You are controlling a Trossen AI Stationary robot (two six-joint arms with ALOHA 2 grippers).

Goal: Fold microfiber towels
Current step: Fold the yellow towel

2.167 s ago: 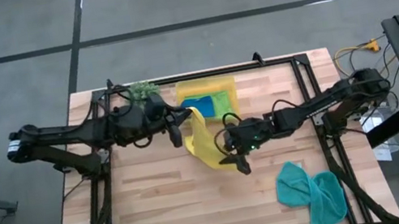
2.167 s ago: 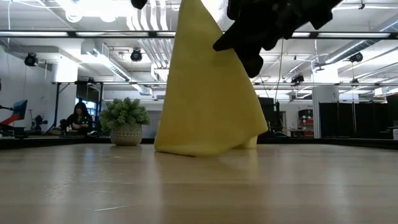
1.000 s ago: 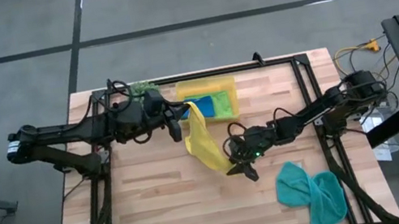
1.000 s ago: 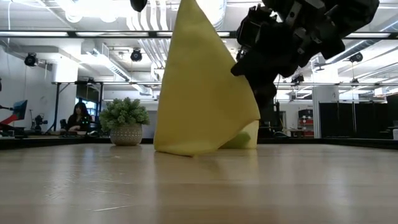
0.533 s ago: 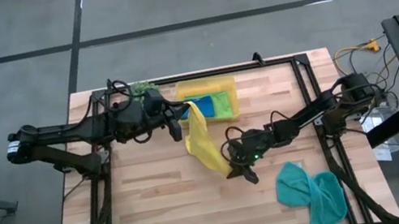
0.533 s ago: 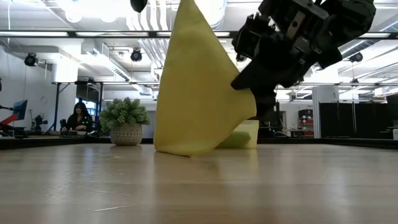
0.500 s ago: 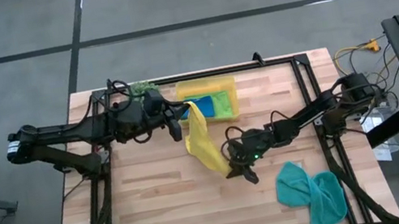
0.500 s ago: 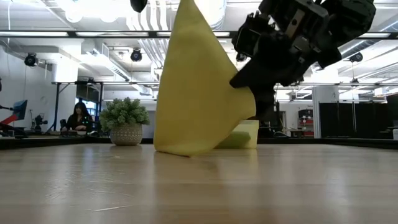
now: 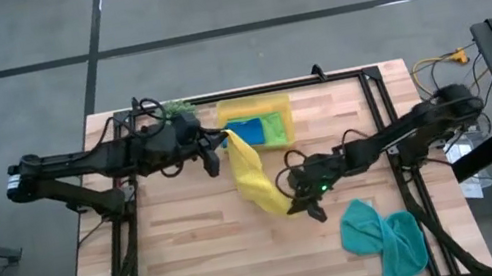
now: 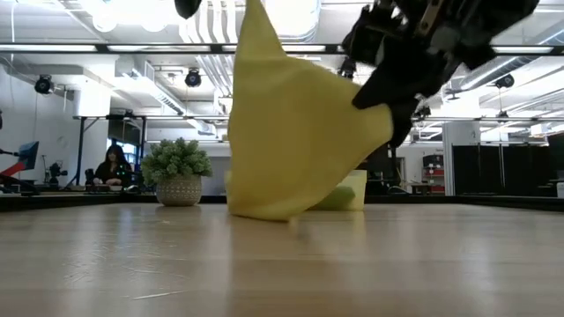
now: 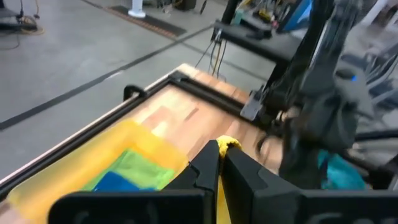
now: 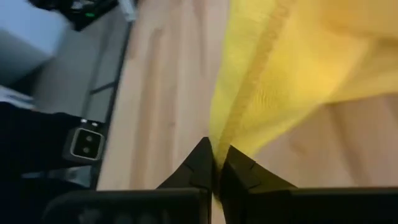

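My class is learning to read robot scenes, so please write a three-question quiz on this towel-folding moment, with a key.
1. True or false: both claws grip the yellow towel.
2. Which towel lies apart, at the table's near right corner?
A. teal
B. blue
C. green
3. Fill in: the blue and green towels lie in the yellow ____.

Key:
1. True: left claw and right claw each pinch it.
2. A, the teal towel.
3. tray.

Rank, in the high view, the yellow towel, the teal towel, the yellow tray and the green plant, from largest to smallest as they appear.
1. Crumpled teal microfiber towel, spread on the table.
2. Rigid yellow rectangular tray and hanging yellow microfiber towel: they look alike, and the towel is lifted nearer the camera, so I leave them unranked.
3. Small spiky green plant, clearly smallest, partly hidden by the left arm.
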